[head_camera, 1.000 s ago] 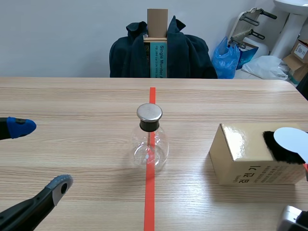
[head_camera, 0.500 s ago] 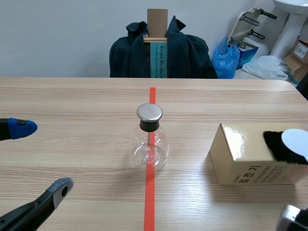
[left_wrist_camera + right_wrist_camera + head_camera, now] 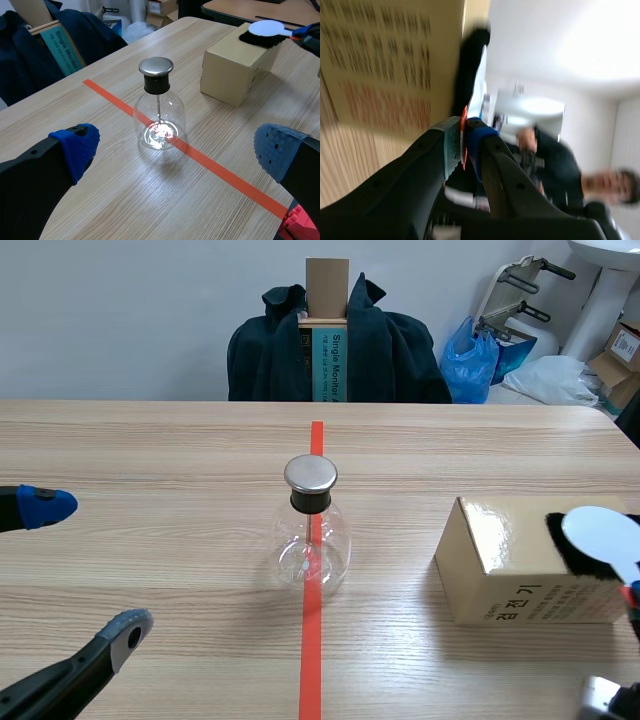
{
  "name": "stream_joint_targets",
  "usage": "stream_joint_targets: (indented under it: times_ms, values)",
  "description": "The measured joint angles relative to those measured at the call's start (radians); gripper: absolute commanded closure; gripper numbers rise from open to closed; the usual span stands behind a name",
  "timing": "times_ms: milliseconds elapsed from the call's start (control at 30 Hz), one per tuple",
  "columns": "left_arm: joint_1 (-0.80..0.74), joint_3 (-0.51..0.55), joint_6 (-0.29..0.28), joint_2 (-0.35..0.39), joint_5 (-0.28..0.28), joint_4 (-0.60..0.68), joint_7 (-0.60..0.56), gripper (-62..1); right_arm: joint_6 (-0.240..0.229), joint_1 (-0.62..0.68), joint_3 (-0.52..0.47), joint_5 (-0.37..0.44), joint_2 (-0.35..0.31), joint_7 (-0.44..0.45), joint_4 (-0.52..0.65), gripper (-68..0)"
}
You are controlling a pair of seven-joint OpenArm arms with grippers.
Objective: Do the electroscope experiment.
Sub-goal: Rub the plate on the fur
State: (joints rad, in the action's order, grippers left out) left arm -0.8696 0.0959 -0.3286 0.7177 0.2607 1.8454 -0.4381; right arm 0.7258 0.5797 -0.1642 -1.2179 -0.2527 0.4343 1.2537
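At mid-table, a clear glass flask w/ metal cap stands on the orange-red tape line.
Right: tan cardboard box w/ black fur patch on top; right gripper pinches the red handle of a white round paddle, disc at the fur. Near left: left gripper spread wide, holding nothing.

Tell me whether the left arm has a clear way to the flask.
Likely yes: the left end effector is open, only table lies between it and the flask; the box stands beyond the flask.
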Motion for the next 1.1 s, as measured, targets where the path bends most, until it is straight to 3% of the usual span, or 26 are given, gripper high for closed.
stream_joint_targets:
  times_ms: [67, 167, 233, 333, 367, 533, 700, 767, 867, 900, 1033, 1100]
  values:
    - [0.0, 0.0, 0.0, 0.0, 0.0, 0.0, 0.0, -62.3, 0.0, 0.0, 0.016, -0.003, 0.001, -0.041, 0.0, -0.8]
    - [0.0, 0.0, 0.0, 0.0, 0.0, 0.0, 0.0, -62.3, 0.0, 0.0, 0.02, 0.003, 0.003, -0.183, 0.0, -0.8]
    - [0.0, 0.0, 0.0, 0.0, 0.0, 0.0, 0.0, -62.3, 0.0, 0.0, 0.006, 0.002, 0.003, -0.154, 0.0, -0.8]
    - [0.0, 0.0, 0.0, 0.0, 0.0, 0.0, 0.0, -62.3, 0.0, 0.0, 0.005, -0.014, -0.002, -0.005, 0.0, -0.8]
    - [0.0, 0.0, 0.0, 0.0, 0.0, 0.0, 0.0, -62.3, 0.002, 0.0, 0.016, -0.017, -0.002, 0.002, 0.0, -0.8]
    - [0.0, 0.0, 0.0, 0.0, 0.0, 0.0, 0.0, -62.3, 0.002, 0.0, 0.032, -0.008, 0.006, -0.177, 0.0, -0.8]
    - [0.0, 0.0, 0.0, 0.0, 0.0, 0.0, 0.0, -62.3, 0.0, 0.0, 0.027, -0.015, 0.003, -0.003, 0.0, -0.8]
    - [0.0, 0.0, 0.0, 0.0, 0.0, 0.0, 0.0, -62.3, 0.003, 0.0, 0.043, -0.017, 0.004, -0.03, 0.0, -0.8]
    - [0.0, 0.0, 0.0, 0.0, 0.0, 0.0, 0.0, -62.3, 0.003, 0.0, 0.048, -0.011, 0.012, -0.188, 0.0, -0.8]
    - [0.0, 0.0, 0.0, 0.0, 0.0, 0.0, 0.0, -62.3, 0.003, 0.0, 0.044, -0.009, 0.011, -0.205, 0.0, -0.8]
    - [0.0, 0.0, 0.0, 0.0, 0.0, 0.0, 0.0, -62.3, 0.0, 0.0, 0.031, -0.016, 0.003, -0.076, 0.0, -0.8]
    - [0.0, 0.0, 0.0, 0.0, 0.0, 0.0, 0.0, -62.3, 0.003, 0.0, 0.045, -0.018, 0.004, -0.066, 0.0, -0.8]
